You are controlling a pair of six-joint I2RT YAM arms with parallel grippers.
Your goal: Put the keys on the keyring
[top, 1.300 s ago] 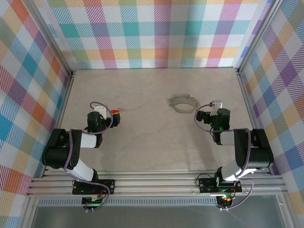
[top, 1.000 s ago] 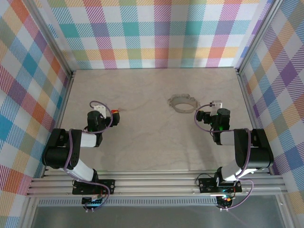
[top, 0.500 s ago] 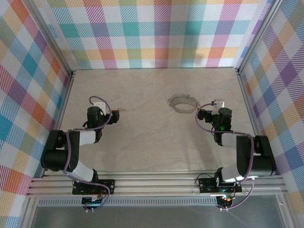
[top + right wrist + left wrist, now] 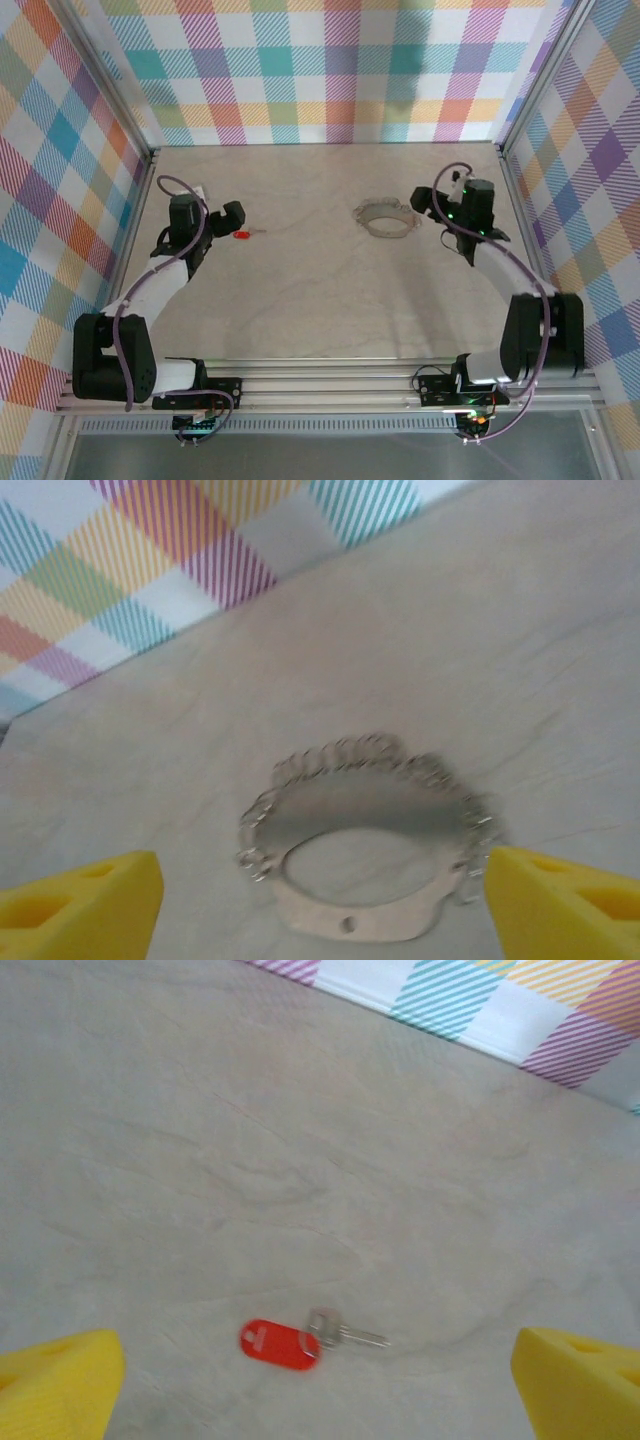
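One key (image 4: 285, 1344) lies low centre in your left wrist view, between the left gripper's (image 4: 320, 1385) spread jaws, blade pointing right across them; the keyring (image 4: 340, 748) sits before the right gripper (image 4: 425, 203), apparently spread too.

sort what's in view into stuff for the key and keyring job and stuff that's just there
For the job:
red-tagged key
flat keyring edged with small rings
left end effector, open, facing the key
right end effector, open, facing the keyring

Just there:
table
purple cables
plaid walls
aluminium rails
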